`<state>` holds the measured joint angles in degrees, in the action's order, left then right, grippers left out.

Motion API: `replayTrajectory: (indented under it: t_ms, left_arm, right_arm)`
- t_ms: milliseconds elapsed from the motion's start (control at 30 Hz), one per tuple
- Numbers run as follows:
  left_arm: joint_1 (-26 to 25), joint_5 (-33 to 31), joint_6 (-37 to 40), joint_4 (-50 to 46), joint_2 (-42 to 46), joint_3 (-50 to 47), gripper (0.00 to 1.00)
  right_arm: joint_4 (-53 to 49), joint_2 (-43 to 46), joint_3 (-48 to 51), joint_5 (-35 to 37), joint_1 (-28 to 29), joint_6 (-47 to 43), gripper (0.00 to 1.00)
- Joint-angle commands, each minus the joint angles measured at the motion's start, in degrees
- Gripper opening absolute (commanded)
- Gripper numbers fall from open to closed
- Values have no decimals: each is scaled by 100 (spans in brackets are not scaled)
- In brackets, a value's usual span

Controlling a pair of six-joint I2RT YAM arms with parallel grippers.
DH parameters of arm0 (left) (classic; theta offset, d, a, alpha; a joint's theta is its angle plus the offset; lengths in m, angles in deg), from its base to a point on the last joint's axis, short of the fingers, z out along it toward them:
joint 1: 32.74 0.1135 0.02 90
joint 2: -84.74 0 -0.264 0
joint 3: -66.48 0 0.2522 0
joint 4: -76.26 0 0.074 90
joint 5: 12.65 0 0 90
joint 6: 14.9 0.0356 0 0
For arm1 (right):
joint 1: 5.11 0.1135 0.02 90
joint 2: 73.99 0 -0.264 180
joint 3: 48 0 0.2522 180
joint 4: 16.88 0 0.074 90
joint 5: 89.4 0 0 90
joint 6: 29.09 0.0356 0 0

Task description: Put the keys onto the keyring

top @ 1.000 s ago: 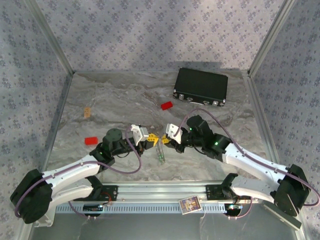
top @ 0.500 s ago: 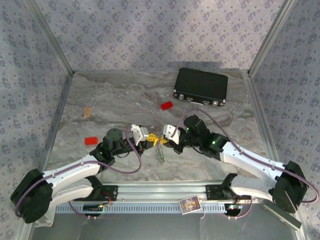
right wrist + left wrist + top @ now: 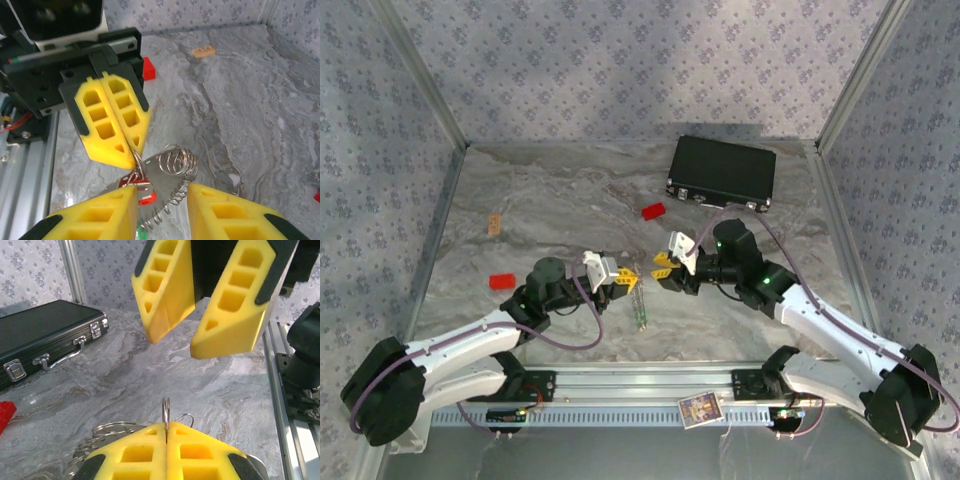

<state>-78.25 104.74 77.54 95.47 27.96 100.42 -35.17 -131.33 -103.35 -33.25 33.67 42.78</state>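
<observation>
your left gripper [image 3: 628, 277] sits near the middle of the marbled tabletop [image 3: 560, 200], its yellow fingers [image 3: 112, 120] clenched on the thin silvery metal keyring [image 3: 166, 416]. in the left wrist view the keyring stands upright and edge-on, rising out of the seam where the two fingers meet. more silvery wire loops [image 3: 175, 160] bunch just beside those fingertips.

your right gripper [image 3: 663, 268] faces it from the right, just apart. its fingers [image 3: 165, 285] are released, with a clear gap between them, and grasp nothing.

the small red-headed key [image 3: 142, 192] hangs just under the left fingertips, in the gap between your right fingers and close by one of them. you cannot tell if it touches that finger, or if it is threaded on the keyring. a bit of green key head [image 3: 141, 234] shows lower still.

far right lies a black rectangular case [image 3: 720, 172], flat. a red rectangular block [image 3: 653, 211] sits just near of it. a second red block [image 3: 502, 281] lies left of your left arm, and a small tan piece [image 3: 496, 224] lies farther back on the left.
</observation>
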Motion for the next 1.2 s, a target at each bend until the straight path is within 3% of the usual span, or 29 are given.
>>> replayTrajectory:
  t_ms: [0,267,633,1167]
  left_arm:
    - [-43,406,286,90,140,60,0]
    - [-40,662,492,-44,280,59,0]
    - [-43,980,443,54,231,115,0]
    - [-53,1057,355,169,219,114,0]
  right_arm:
    - [228,86,188,-536,-94,317,32]
    - [1057,273,613,-928,-326,929,37]
    - [1364,-214,510,-1267,-57,1146,39]
    - [1197,-556,434,-1766,41,1067,31]
